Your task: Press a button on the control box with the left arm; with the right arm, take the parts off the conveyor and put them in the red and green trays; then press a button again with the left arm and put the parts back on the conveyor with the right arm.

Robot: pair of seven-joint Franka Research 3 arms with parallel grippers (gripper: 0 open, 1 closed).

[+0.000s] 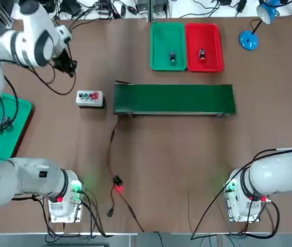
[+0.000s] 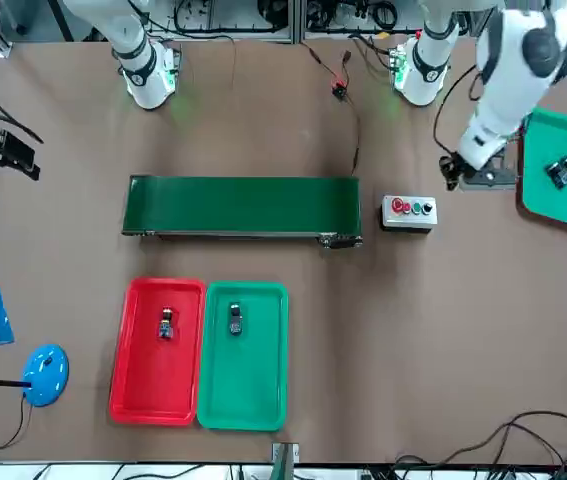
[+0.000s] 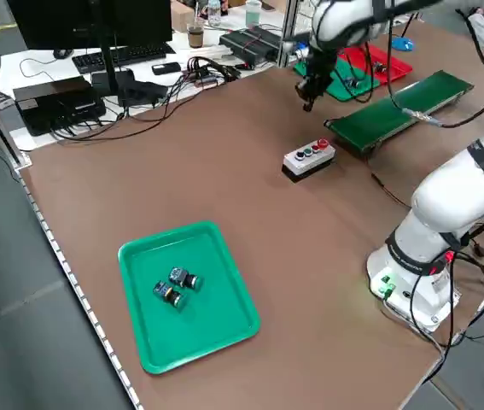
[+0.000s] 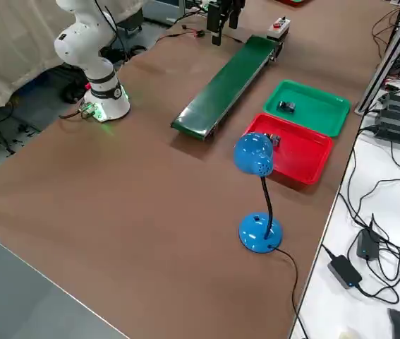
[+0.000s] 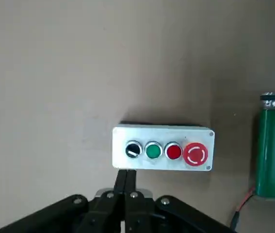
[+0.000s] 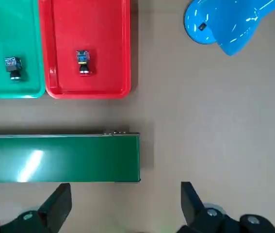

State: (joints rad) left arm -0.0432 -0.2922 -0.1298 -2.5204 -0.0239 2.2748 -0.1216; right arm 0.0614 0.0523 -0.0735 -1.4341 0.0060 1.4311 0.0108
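left gripper [image 5: 125, 187] raised, pointing down, fingers pressed together, right gripper [image 6: 122, 206] held high, fingers spread wide

A broad brown table [image 3: 182, 196] fills the room's middle. Beyond its far edge in the left side view, a white bench [image 3: 71, 81] carries a dark monitor [image 3: 54, 17], a keyboard [image 3: 126, 55], black boxes and tangled cables. A blue desk lamp [image 4: 256, 183] stands on the table near one corner. Beside the table, grey floor [image 3: 20, 325] shows, and a pale curtain [image 4: 9, 42] hangs nearby.
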